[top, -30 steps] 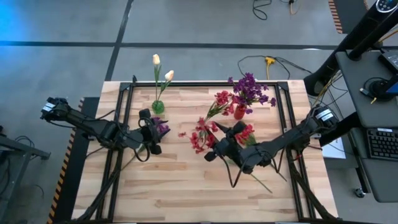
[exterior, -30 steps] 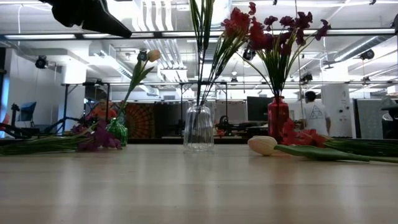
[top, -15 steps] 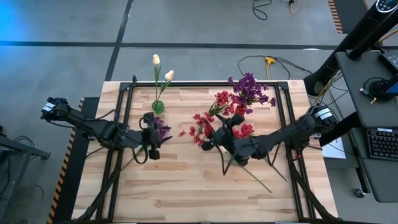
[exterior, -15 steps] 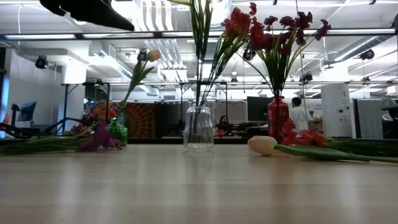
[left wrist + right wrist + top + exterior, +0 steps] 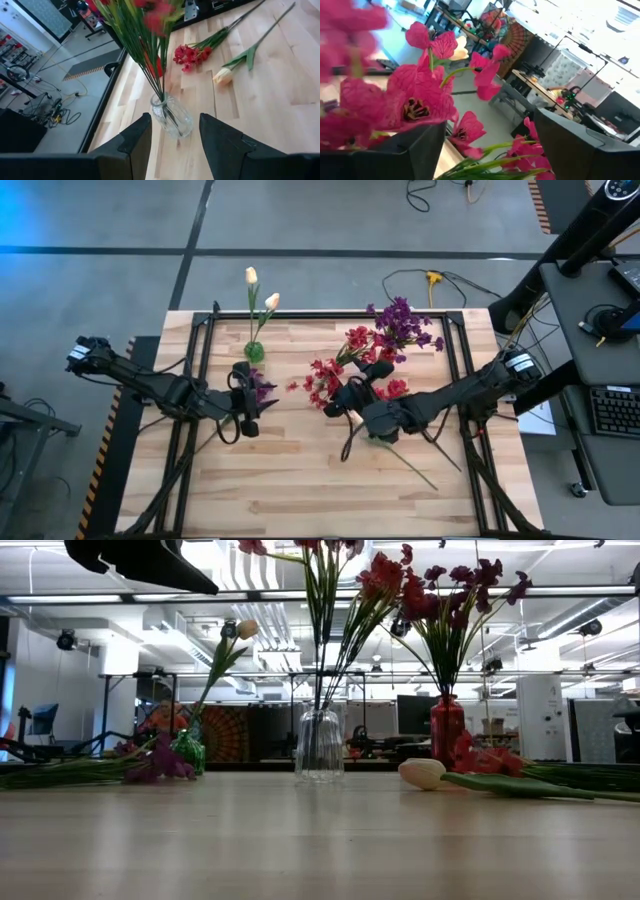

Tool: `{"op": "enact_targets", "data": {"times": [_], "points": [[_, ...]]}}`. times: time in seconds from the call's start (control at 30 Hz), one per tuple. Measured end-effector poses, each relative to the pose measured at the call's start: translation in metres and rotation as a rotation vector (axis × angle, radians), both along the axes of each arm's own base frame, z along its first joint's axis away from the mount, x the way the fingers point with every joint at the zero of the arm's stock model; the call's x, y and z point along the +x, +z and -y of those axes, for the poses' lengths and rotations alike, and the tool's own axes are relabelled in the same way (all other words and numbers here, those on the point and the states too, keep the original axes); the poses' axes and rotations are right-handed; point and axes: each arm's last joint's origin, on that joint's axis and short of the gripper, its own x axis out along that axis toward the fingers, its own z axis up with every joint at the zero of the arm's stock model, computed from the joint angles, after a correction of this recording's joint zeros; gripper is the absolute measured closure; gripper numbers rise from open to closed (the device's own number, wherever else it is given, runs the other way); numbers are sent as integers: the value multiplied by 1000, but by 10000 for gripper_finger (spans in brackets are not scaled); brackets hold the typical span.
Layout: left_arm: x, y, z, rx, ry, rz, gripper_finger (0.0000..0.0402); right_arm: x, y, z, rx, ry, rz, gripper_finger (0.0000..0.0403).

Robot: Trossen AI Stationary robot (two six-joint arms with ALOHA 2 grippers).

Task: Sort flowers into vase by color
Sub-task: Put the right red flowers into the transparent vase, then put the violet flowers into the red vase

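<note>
table [image 5: 300, 470]: pale matt wood; clear vase [image 5: 172, 116]: glossy glass; frame [image 5: 200, 370]: black metal

Near half of the table [image 5: 300, 490] is bare wood, free to pass. Far half is crowded: green vase [image 5: 254, 352] near the far left corner, clear vase [image 5: 320, 745] mid-table with tall red stems, red vase [image 5: 385, 360] toward the far right. Loose flowers [image 5: 192, 52] lie flat toward the right edge.

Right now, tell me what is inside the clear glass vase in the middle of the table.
The clear glass vase holds green stems topped with red blossoms. How many stems stand in it cannot be counted, since they bunch together.
</note>
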Motion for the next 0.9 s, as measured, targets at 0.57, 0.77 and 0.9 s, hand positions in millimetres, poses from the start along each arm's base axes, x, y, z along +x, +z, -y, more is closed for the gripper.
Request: {"op": "enact_targets", "data": {"times": [0.57, 0.77, 0.9], "points": [[0, 0, 0, 3, 1, -2, 253, -2, 8, 0, 14, -2, -52, 87], [0, 0, 0, 3, 1, -2, 253, -5, 12, 1, 9, -2, -60, 87], [0, -1, 0, 5, 2, -14, 253, -10, 15, -1, 2, -2, -68, 87]]}}
